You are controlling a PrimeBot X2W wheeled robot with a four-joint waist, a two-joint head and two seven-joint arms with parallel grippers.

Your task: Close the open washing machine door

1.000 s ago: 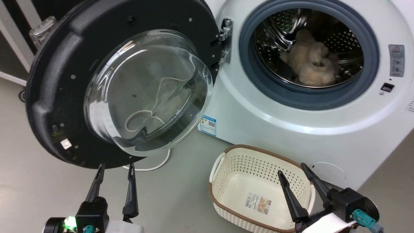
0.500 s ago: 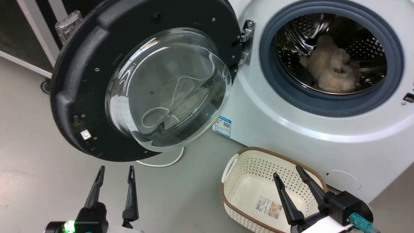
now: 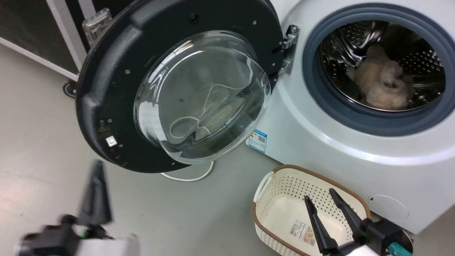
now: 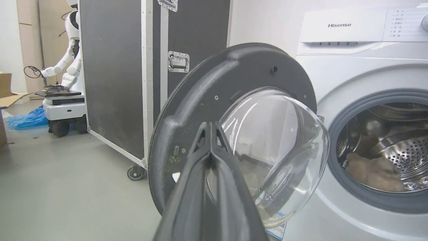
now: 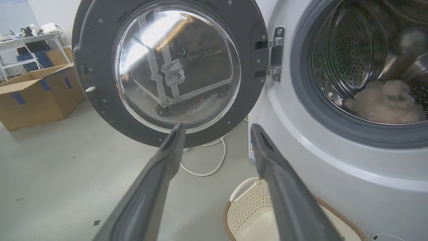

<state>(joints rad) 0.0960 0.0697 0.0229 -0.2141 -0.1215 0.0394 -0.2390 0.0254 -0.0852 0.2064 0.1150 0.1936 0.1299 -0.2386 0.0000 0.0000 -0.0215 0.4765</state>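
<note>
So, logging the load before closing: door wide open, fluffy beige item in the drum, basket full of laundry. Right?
No: the head view shows the basket holds no laundry, just a label inside. The washing machine door is wide open and the fluffy beige item lies in the drum.

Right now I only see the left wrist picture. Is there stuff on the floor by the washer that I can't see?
Observer: Yes, a cream basket sits on the floor in front of the washing machine.
Operator: Where's my other arm?
Observer: The right gripper hovers above that basket, jaws open.
Operator: Anything under the door?
Observer: A white cable loops on the floor below the washing machine door.
</note>
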